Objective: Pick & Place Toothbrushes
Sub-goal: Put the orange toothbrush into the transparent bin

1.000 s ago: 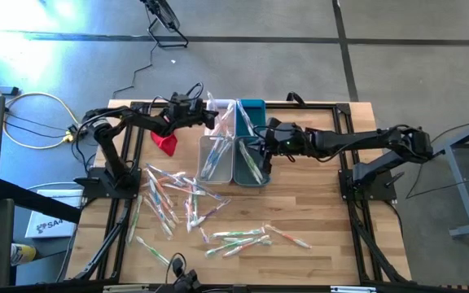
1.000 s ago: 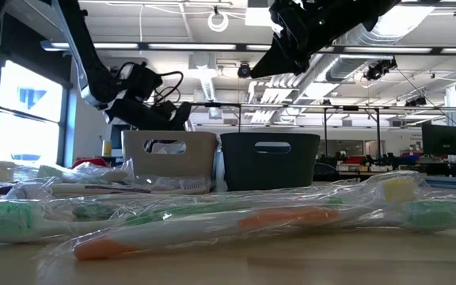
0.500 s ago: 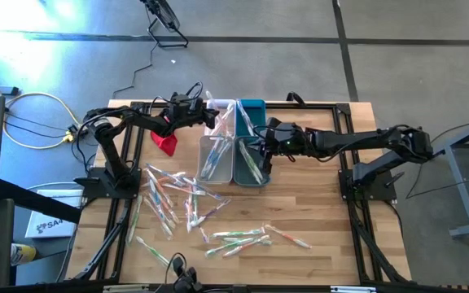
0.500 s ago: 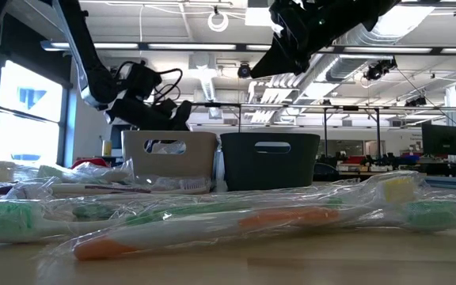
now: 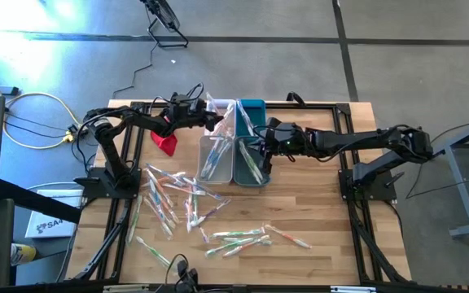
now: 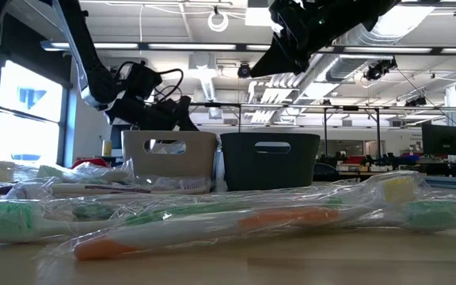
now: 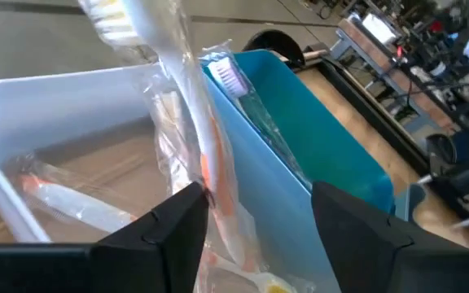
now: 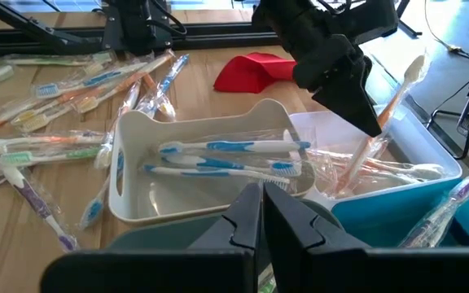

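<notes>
Wooden table (image 5: 324,220) carries scattered toothbrushes (image 5: 177,199), thin, in clear crinkled wrappers with pink, orange, green and blue handles. Left gripper (image 5: 216,122) stands released over the white bin (image 5: 202,146), an orange-handled toothbrush (image 7: 206,155) between its fingers. Right gripper (image 5: 260,137) stays clenched, empty.

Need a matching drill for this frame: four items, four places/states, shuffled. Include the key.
Items:
1. red cloth
2. left end effector
3. right end effector
4. loose toothbrushes

Places/states:
A. shut, over the dark bin
B. scattered on the bare wood
C. open, above the white bin that sits next to the teal bin
D. lying on the table beside the left arm

Pairs: 1-D, 2-C, 3-A, 4-B
</notes>
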You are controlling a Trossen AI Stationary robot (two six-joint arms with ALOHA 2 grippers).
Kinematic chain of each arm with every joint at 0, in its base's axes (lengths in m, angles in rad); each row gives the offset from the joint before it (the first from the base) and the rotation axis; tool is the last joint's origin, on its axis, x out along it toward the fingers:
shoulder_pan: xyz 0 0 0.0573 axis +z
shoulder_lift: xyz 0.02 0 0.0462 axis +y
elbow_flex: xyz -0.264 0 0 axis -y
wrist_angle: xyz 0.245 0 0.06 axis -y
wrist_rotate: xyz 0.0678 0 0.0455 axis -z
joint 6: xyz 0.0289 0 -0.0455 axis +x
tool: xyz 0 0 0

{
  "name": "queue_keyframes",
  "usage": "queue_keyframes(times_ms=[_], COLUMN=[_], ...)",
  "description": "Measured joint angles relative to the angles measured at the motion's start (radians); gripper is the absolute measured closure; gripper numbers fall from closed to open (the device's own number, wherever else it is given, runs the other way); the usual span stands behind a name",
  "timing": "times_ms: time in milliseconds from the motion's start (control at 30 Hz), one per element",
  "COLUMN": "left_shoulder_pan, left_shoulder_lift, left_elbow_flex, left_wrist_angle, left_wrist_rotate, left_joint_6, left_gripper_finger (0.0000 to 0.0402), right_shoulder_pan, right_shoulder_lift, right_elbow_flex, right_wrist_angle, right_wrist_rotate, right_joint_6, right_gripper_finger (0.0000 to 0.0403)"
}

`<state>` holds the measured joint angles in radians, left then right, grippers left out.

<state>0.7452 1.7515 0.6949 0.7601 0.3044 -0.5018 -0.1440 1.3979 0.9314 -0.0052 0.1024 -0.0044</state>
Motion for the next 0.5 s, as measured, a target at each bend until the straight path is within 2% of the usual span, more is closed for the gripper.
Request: queue_keyframes(times_ms=[133, 267, 500], left_shoulder_pan=[0.0, 0.0, 0.001], left_shoulder_lift=[0.0, 0.0, 0.0], left_elbow_flex=[0.0, 0.0, 0.0], left_wrist_angle=[0.005, 0.008, -0.002], left_wrist_rotate=[-0.03, -0.103, -0.113], left_joint_6=[-0.007, -0.029, -0.03], left_gripper_finger=[0.0185, 0.0185, 0.0185], right_shoulder_pan=[0.0, 0.0, 0.0], right_shoulder_lift=[0.0, 0.0, 0.0], right_elbow_flex=[0.0, 0.0, 0.0], right_wrist_angle=[0.002, 0.002, 0.002], right_wrist_rotate=[0.0, 0.0, 0.0], right_joint_6=[0.0, 0.0, 0.0], right_gripper_finger=[0.0394, 0.0394, 0.0394])
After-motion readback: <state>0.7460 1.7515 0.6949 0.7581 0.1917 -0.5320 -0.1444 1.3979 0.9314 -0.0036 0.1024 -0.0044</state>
